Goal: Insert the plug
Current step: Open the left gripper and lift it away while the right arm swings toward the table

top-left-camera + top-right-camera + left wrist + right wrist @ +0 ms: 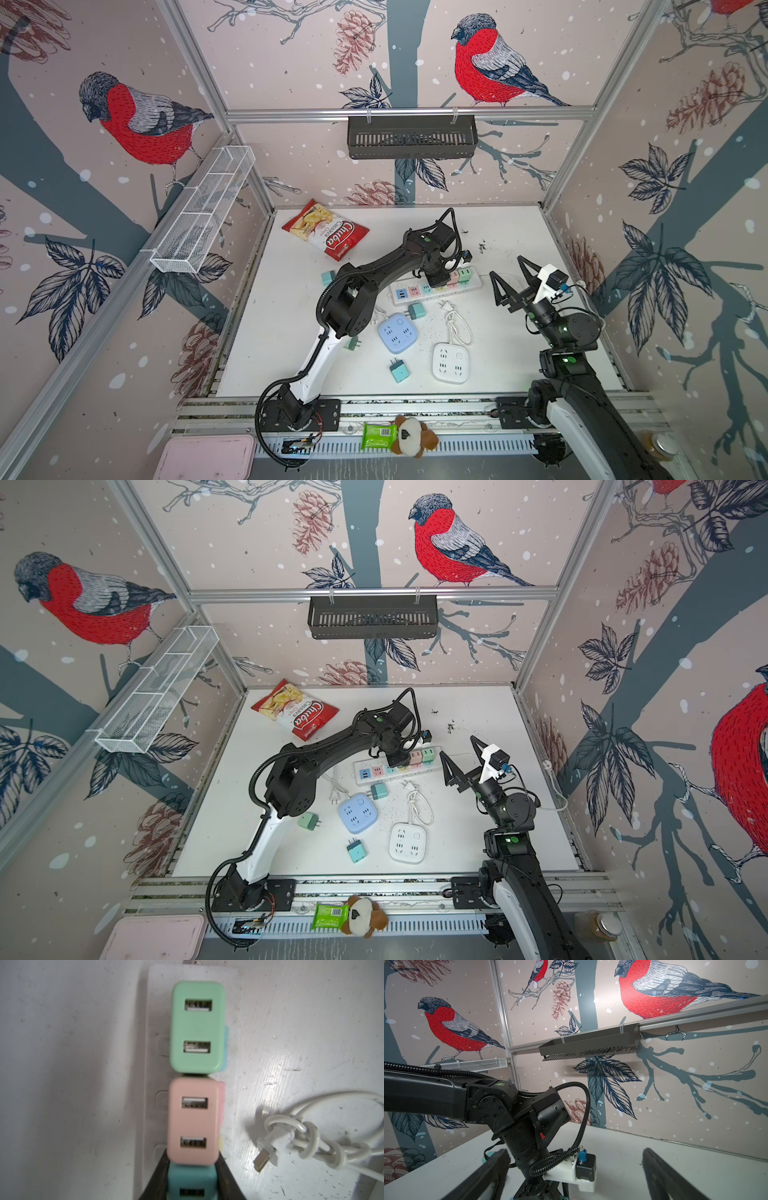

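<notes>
Teal square plastic USB plug (190,1180) is at the white long power strip (158,1001), prob nearly seated. L gripper (436,279) clamped on it; final push + release pending.

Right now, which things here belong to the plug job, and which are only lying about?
For the job: teal plug, left pincer gripping it, power strip.
Lying about: chips bag, blue socket cube, white socket cube, plush toy, coiled cable.
</notes>
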Robot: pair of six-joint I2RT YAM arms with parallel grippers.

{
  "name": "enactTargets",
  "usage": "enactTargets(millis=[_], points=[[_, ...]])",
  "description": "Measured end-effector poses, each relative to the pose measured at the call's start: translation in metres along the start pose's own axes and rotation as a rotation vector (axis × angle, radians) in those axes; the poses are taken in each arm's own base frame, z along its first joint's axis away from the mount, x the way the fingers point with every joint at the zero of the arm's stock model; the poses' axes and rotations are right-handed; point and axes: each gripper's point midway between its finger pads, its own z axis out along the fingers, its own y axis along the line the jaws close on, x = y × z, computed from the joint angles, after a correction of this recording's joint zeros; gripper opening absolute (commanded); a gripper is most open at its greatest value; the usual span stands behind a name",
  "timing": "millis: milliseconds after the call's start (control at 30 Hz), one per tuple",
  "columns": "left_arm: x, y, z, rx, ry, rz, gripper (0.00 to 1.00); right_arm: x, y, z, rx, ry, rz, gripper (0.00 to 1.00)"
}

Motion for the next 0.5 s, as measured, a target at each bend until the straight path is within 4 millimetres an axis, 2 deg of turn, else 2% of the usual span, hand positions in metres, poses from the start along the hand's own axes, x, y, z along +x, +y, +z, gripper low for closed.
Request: enactTargets(millis=[33, 67, 167, 267, 333, 400, 500], points=[[0.000, 0.000, -0.001, -0.002, -0.003, -0.002, 0.46, 0.001, -0.001, 0.000, 0.005, 0.002, 0.000, 1.00], [0.000, 0.001, -0.002, -0.011, -0.004, -0.001, 0.98, 0.001, -0.002, 0.000, 0.012, 0.004, 0.003, 1.00], [0.010, 0.004, 0.000, -0.031, 0.029, -0.014, 0.98, 0.003, -0.005, 0.001, 0.030, 0.009, 0.009, 1.00], [0.004, 0.012, -0.023, -0.085, 0.006, -0.014, 0.98, 0.004, -0.011, 0.002, 0.060, 0.017, 0.016, 1.00], [-0.012, 0.015, -0.052, -0.125, -0.054, -0.001, 0.98, 0.003, -0.014, 0.004, 0.073, 0.018, 0.017, 1.00], [-0.037, 0.022, -0.089, -0.183, -0.152, 0.016, 0.99, 0.003, -0.017, 0.005, 0.091, 0.022, 0.024, 1.00], [-0.078, 0.038, -0.159, -0.317, -0.330, 0.007, 0.99, 0.005, -0.023, 0.005, 0.118, 0.025, 0.030, 1.00]])
